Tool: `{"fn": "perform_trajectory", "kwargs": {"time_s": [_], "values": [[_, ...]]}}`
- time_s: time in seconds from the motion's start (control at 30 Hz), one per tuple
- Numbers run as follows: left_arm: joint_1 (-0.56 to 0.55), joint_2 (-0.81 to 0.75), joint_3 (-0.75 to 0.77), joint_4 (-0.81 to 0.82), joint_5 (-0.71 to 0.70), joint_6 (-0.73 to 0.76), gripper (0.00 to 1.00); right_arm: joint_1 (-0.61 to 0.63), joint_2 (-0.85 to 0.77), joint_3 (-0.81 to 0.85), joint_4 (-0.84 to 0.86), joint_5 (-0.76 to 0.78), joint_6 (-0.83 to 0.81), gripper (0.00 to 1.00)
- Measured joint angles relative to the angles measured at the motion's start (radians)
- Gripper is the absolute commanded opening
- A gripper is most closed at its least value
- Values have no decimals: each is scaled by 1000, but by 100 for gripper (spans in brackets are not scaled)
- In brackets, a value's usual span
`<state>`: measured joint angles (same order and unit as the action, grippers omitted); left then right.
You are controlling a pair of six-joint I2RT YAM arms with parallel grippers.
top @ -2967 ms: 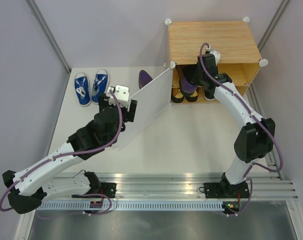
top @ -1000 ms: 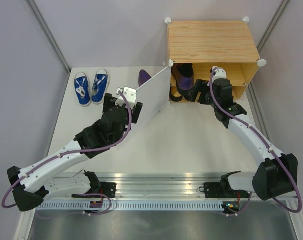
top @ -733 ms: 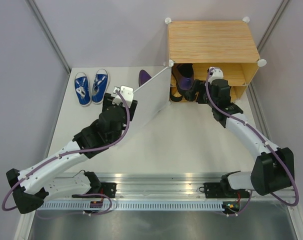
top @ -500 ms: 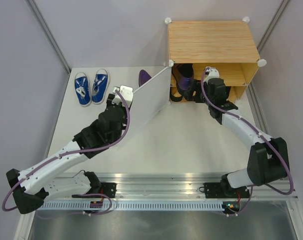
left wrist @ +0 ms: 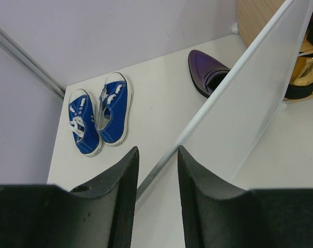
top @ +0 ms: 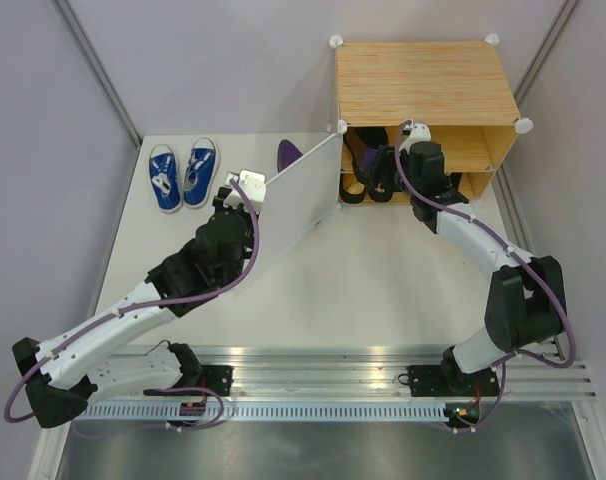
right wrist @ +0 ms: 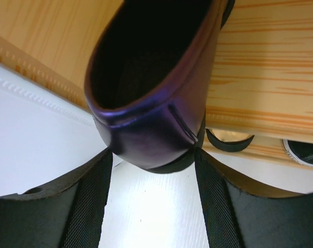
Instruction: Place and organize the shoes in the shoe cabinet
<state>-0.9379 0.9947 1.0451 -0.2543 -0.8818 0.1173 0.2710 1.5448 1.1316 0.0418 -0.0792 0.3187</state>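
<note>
Shoe cabinet door (top: 303, 195), pinched by left tool (left wrist: 156, 153), half-hides loose purple shoe (left wrist: 204, 70); right tool (right wrist: 152, 157) closing on shelved purple shoe (right wrist: 146, 93).

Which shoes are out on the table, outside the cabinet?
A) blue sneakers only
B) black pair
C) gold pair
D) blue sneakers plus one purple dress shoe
D: the blue sneakers sit side by side on the table, and one purple dress shoe lies by the open white door panel, partly hidden by it.
</note>
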Motion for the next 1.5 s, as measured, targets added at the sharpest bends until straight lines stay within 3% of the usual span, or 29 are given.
{"fn": "perform_trajectory", "kwargs": {"time_s": [0.37,0.8,1.03,1.17,1.5], "values": [[0,0,0,0,1,0,39,0,75,83,3,-6,-11,62],[0,0,0,2,16,0,38,0,138,143,9,-21,-9,62],[0,0,0,2,21,0,39,4,155,151,31,-10,-21,86],[0,0,0,2,21,0,40,16,155,143,61,14,-47,92],[0,4,0,3,24,0,40,84,200,103,194,150,-127,94]]}}
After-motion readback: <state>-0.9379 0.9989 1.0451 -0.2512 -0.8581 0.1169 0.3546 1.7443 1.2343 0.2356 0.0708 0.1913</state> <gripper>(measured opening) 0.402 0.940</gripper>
